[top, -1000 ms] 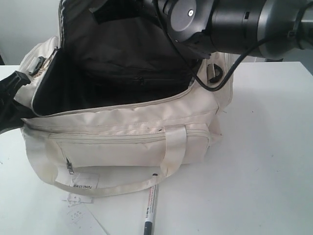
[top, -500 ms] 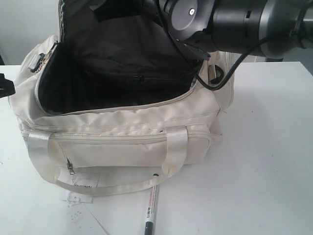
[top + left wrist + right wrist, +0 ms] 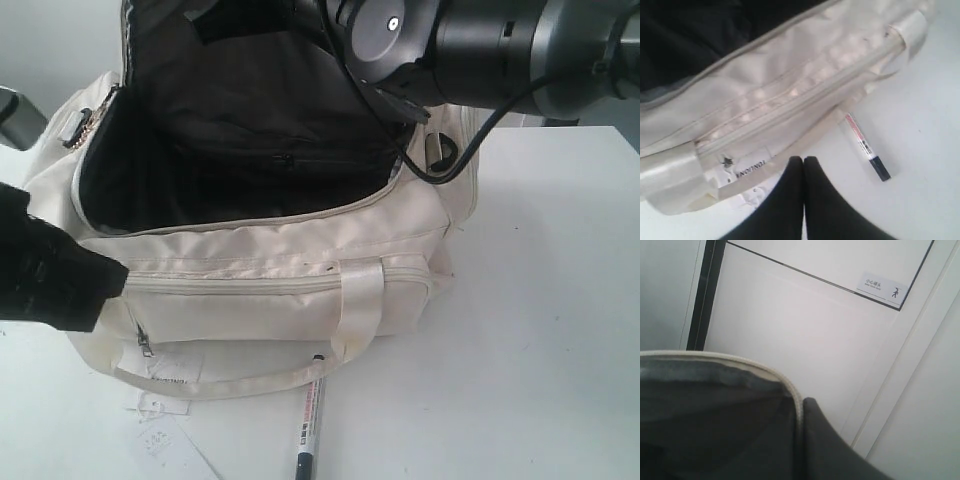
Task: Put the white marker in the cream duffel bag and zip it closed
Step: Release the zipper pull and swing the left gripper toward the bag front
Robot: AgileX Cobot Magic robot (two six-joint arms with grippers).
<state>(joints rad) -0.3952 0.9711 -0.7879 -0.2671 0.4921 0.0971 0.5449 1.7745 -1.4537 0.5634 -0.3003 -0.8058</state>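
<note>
on the white table [image 3: 560,300] sits the bag [image 3: 260,290], its top open to the dark lining. the right arm [image 3: 480,45] reaches over it, with the right gripper [image 3: 802,406] clamped on the raised flap's piped edge. the left gripper [image 3: 804,165] hangs by the bag's front left corner, jaws pressed together on nothing. the marker [image 3: 308,425] lies on the table just before the bag, one end under the handle strap.

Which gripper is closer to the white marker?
Left. The left gripper hovers near the white marker, in front of the cream duffel bag; the right gripper holds its raised flap.
</note>
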